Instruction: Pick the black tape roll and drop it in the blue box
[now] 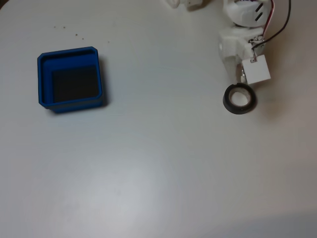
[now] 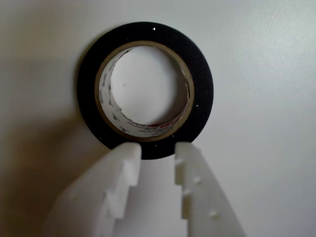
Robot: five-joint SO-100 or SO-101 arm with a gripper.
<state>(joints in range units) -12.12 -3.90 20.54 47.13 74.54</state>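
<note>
The black tape roll (image 1: 227,100) lies flat on the white table at the right of the fixed view, its pale core showing. In the wrist view the black tape roll (image 2: 88,89) sits just ahead of my white fingers (image 2: 126,163), whose tips overlap its near rim. My gripper (image 2: 158,150) stands slightly open, with a narrow gap between the fingers and nothing held. From the fixed view the gripper (image 1: 241,81) hangs right behind the roll, mostly under a white square mount. The blue box (image 1: 69,53), dark-floored and empty, rests far to the left.
Red and black wires (image 1: 277,27) run from the arm at the top right of the fixed view. A few tiny dark specks (image 1: 64,28) dot the table behind the box. Bare white table (image 1: 163,163) stretches between roll and box.
</note>
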